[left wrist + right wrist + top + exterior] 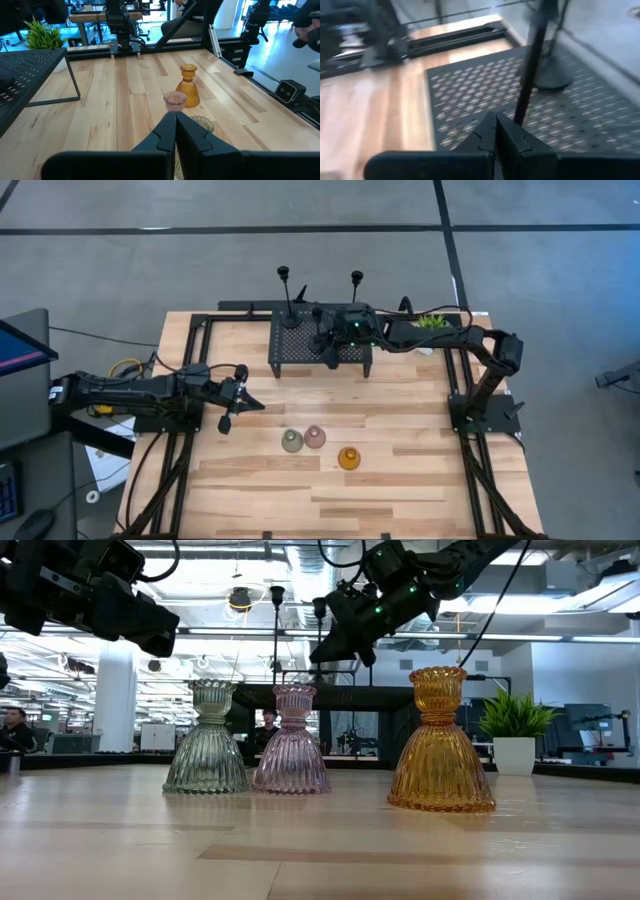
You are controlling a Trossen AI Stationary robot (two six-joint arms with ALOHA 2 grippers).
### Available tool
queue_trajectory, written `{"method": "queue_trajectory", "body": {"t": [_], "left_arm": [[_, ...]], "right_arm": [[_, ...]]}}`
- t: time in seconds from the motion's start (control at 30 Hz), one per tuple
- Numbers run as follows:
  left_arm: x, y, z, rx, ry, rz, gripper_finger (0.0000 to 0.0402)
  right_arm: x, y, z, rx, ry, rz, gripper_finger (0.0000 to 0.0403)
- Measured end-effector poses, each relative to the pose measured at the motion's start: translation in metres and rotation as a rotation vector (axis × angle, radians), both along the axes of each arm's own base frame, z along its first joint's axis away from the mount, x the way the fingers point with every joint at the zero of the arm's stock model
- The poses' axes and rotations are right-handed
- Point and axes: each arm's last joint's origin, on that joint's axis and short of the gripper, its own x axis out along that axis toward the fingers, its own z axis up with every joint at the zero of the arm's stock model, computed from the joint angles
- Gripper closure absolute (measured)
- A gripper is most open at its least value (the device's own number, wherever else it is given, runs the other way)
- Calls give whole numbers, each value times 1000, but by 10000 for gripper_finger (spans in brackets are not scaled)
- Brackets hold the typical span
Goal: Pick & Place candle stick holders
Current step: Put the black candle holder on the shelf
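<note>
The left gripper [226, 423] hung above the pale plank desk [400, 480] near its left edge, arm stretched level from the left side, fingers [165, 132] clenched together on nothing. Just beyond its tips, toward the desk's middle, three squat ribbed glass holders with flared skirts and cup tops stood in a loose cluster: the green holder [292, 441] and pink holder [315, 437] side by side and almost touching, the amber holder [349, 458] a little apart, closer to the front edge.

At the back edge, a black perforated metal rack [300, 340] on thin legs carried thin-stemmed black holders with round bases; one black holder [285, 290] rose at its left, another [356, 283] farther right. The right gripper [328, 346] reached over the rack from the right side, elbow bent, fingers [487, 130] pressed together and empty, a dark stem [530, 65] just beyond them. A small green potted plant [432, 322] stood behind the arm near the desk's back right corner.
</note>
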Motion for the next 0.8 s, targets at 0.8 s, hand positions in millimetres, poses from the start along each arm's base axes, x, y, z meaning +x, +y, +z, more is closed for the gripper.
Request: {"method": "queue_trajectory", "body": {"t": [0.8], "left_arm": [[0, 0, 0, 0, 0, 0, 392]], "right_arm": [[-21, 21, 52, -36, 68, -12, 403]]}}
